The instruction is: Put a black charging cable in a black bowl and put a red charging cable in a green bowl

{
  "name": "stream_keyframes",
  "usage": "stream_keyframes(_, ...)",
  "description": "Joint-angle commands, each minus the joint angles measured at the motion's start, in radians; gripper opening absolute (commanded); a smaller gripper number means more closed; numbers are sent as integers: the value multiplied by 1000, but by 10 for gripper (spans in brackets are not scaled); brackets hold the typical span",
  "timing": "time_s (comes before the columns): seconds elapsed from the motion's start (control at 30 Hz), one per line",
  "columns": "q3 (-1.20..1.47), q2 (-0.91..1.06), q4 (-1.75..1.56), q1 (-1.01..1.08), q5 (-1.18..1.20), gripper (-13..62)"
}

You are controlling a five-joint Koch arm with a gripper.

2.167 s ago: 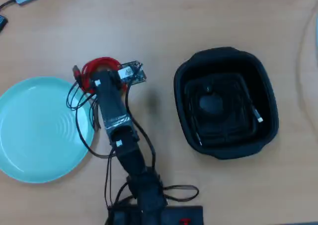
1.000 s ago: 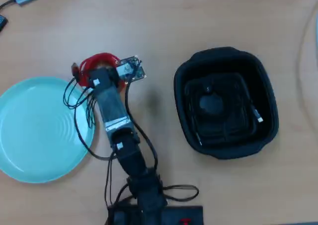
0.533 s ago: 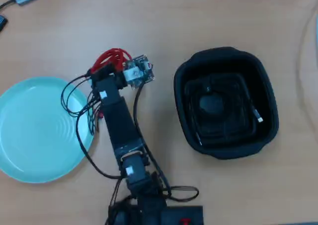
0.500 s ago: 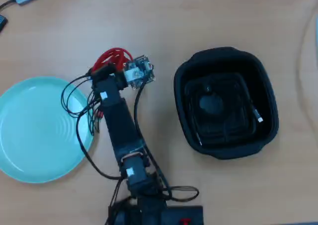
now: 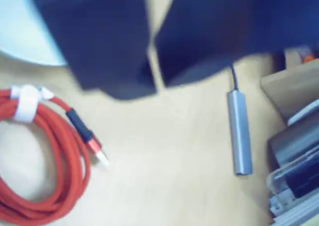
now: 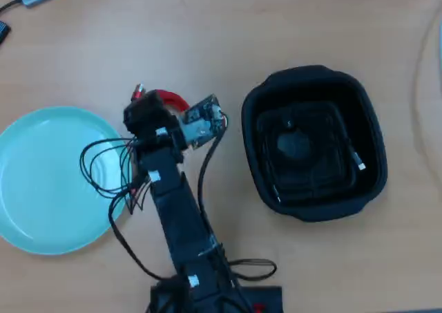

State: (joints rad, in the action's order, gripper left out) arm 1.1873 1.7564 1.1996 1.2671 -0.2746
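Red charging cable (image 5: 45, 156) at lower left looks light and floppy, grab across the bundled strands; claw (image 5: 152, 61) not gripping it.

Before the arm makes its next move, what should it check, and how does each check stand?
1. Black cable in the black bowl: ok, its silvery tip shows inside.
2. Red cable in the green bowl: not ok, it is outside the bowl.
3. Gripper holding the red cable: not ok, the cable lies clear of the jaws in the wrist view.
4. Green bowl ready to receive: ok, nothing lies in it, though the arm's wires hang over its rim.
5. Grey adapter apart from the red cable: ok.
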Motion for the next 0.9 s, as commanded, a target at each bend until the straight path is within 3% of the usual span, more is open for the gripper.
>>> stream_keyframes(0.0,-26,44,-69,-3,0,-62)
stream_keyframes(0.33,86,-66,-38,41,23,-60)
stream_keyframes(0.6,120,-201,183,41,98,-54)
stream_keyframes(0.87,330,-225,117,38,222,-48)
